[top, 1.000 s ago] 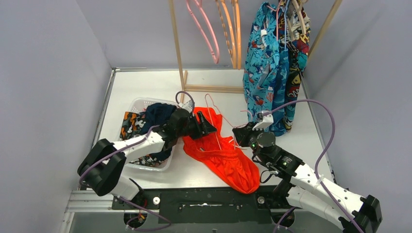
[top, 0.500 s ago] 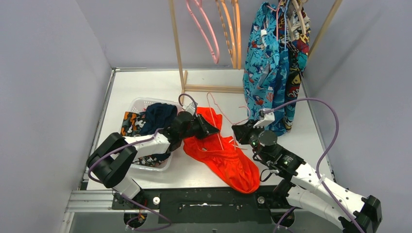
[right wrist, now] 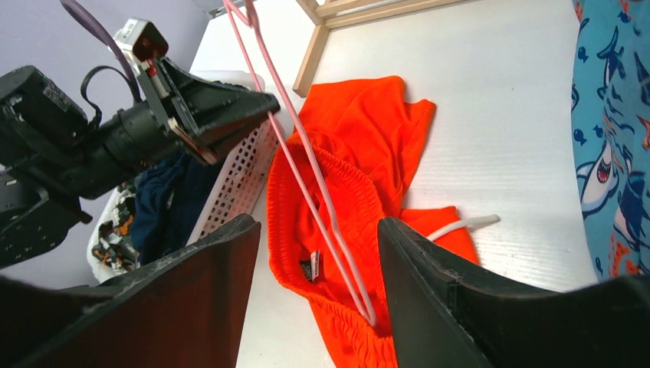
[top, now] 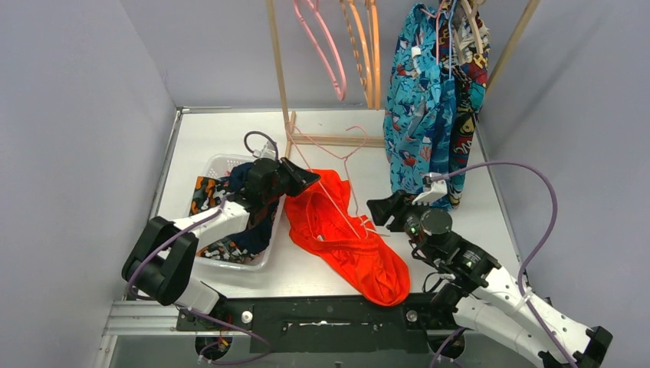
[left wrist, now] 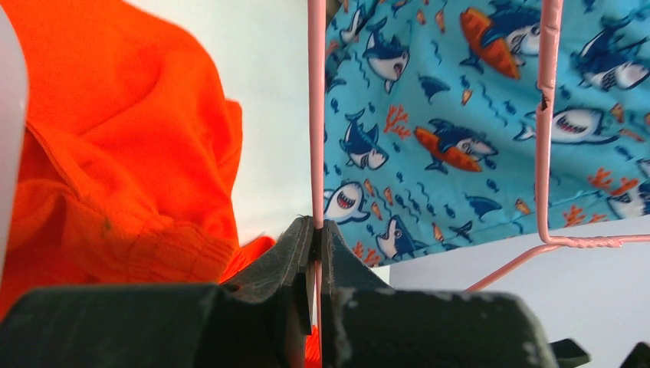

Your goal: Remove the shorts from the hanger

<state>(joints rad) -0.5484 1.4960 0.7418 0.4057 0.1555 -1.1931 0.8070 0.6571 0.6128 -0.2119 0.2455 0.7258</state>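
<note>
The plain orange-red shorts (top: 341, 234) lie crumpled on the table between the arms. A pink wire hanger (top: 337, 165) rises from them, tilted toward the back, with its lower end still inside the waistband (right wrist: 368, 316). My left gripper (top: 305, 178) is shut on one wire of the hanger (left wrist: 316, 115), above the shorts' left edge (left wrist: 115, 153). My right gripper (right wrist: 318, 295) is open, just right of the shorts, with the waistband and hanger wire (right wrist: 303, 165) showing between its fingers. Teal-blue shark-print shorts (top: 414, 100) and comic-print shorts (top: 469, 84) hang on the rack.
A white basket (top: 221, 162) at the left holds navy and black printed shorts. The wooden rack frame (top: 279, 69) stands at the back with empty pink and tan hangers (top: 333, 54). Grey walls close in on both sides. A white drawstring (right wrist: 460, 226) lies on the table.
My left gripper closed on the hanger wire and pulled it up and back to the left, drawing the hanger partly out of the orange shorts. My right gripper opened and shifted slightly right.
</note>
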